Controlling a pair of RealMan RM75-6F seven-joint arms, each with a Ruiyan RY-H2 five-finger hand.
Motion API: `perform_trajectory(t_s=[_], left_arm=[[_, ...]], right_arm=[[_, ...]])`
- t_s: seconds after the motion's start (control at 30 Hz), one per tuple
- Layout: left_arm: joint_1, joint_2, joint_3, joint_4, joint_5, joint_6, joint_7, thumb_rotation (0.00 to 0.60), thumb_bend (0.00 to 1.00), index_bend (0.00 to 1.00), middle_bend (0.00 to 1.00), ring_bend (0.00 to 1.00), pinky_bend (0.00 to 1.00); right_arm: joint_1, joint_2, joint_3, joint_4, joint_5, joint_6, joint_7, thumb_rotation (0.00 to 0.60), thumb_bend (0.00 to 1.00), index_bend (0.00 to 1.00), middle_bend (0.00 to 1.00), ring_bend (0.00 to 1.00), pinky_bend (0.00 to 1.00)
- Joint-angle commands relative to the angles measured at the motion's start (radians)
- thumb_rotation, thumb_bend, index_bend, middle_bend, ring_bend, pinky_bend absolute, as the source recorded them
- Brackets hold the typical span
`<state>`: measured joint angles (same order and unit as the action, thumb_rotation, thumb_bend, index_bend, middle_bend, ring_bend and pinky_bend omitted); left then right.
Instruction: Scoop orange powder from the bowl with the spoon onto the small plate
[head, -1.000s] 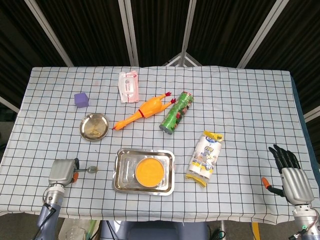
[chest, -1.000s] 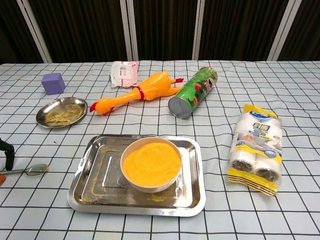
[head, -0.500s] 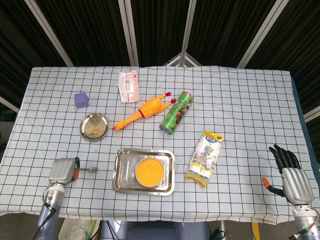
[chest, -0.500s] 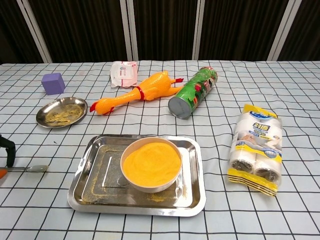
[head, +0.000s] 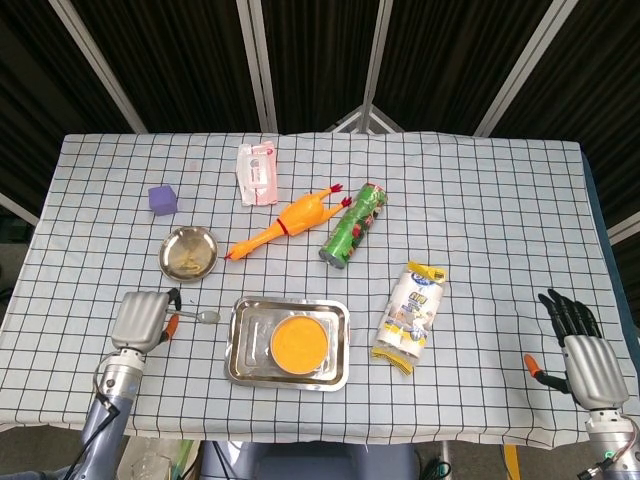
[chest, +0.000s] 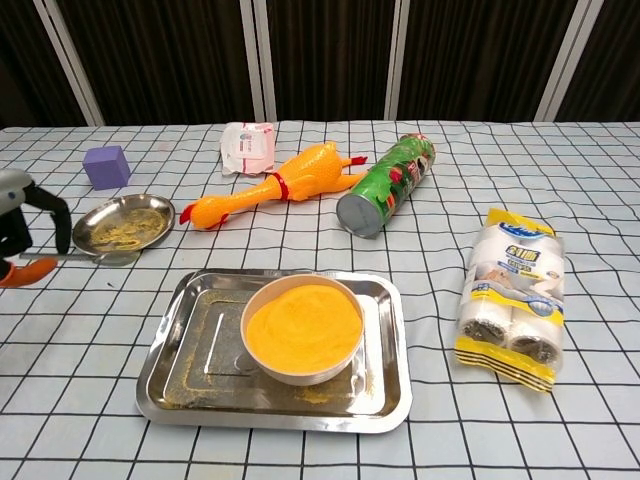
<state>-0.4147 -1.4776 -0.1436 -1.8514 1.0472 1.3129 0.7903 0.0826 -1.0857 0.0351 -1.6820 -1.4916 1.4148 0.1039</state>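
A white bowl (head: 299, 342) (chest: 301, 330) heaped with orange powder stands in a steel tray (head: 242, 362) (chest: 190, 375) at the table's front middle. The small metal plate (head: 188, 253) (chest: 123, 223), dusted with orange powder, lies behind the tray and a little to its left. My left hand (head: 140, 320) (chest: 22, 236) holds the metal spoon (head: 203, 317) (chest: 105, 258) by its handle, lifted off the table, its bowl pointing right between plate and tray. My right hand (head: 583, 355) rests at the table's front right edge with fingers spread and nothing in it.
A rubber chicken (head: 282, 224), a green can (head: 353, 226) lying on its side, a white-pink packet (head: 256, 173) and a purple cube (head: 163, 199) lie behind the tray. A pack of tissue rolls (head: 411, 315) lies to its right.
My left hand has risen and moved forward and to the right, carrying the spoon up off the table toward the plate and tray. The right hand has not moved.
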Motion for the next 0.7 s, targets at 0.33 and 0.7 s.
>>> perform_trajectory(t_s=[0.33,0.7], left_arm=[[-0.206,-0.172,-0.077,-0.094,-0.139,0.035,0.360,0.600,0.60,0.54,1.00,1.00,0.99],[-0.337,-0.333,-0.066,-0.036,-0.238,0.076,0.560,0.600,0.60,0.53,1.00,1.00,0.99]], right_arm=[[0.000,0.002,0.006,-0.006,0.022,-0.010,0.009,0.600,0.36,0.00,0.00,0.00,0.00],[0.003,0.007,0.014,-0.003,0.040,-0.022,0.036,0.600,0.36,0.00,0.00,0.00,0.00]])
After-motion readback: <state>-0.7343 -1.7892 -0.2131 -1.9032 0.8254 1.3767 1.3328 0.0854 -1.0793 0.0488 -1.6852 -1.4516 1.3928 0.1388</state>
